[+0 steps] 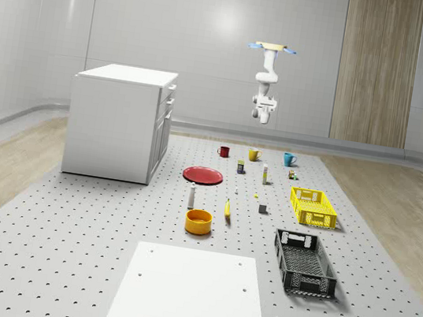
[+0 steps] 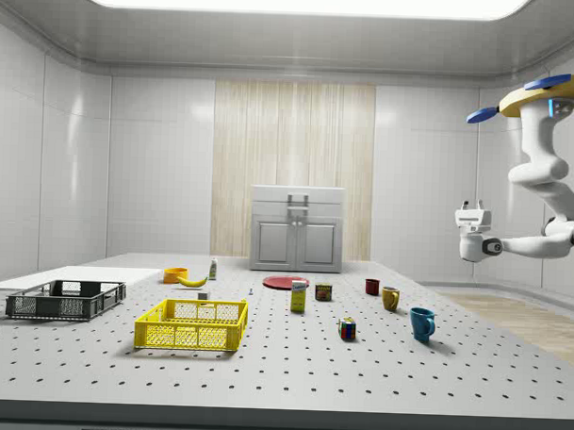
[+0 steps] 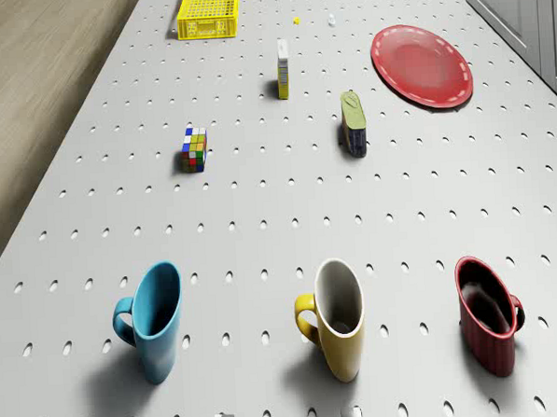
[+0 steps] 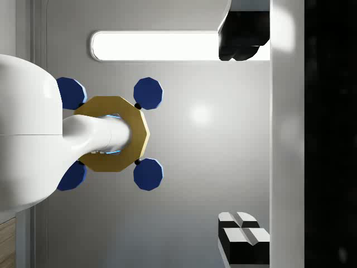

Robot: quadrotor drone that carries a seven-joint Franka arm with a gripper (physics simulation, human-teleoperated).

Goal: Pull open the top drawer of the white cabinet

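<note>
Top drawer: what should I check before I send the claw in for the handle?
1. Top drawer shut, handle in sight in the side view: ok.
2. Claw open: ok, its fingers stand wide apart in the wrist view.
3. Claw aimed at the handle: not ok, it points up towards the drone.
4. Drone near the cabinet: not ok, it hovers high beyond the mugs, well away from the cabinet.
5. Path to the cabinet front: probably ok, the mugs and plate lie low on the table.
</note>
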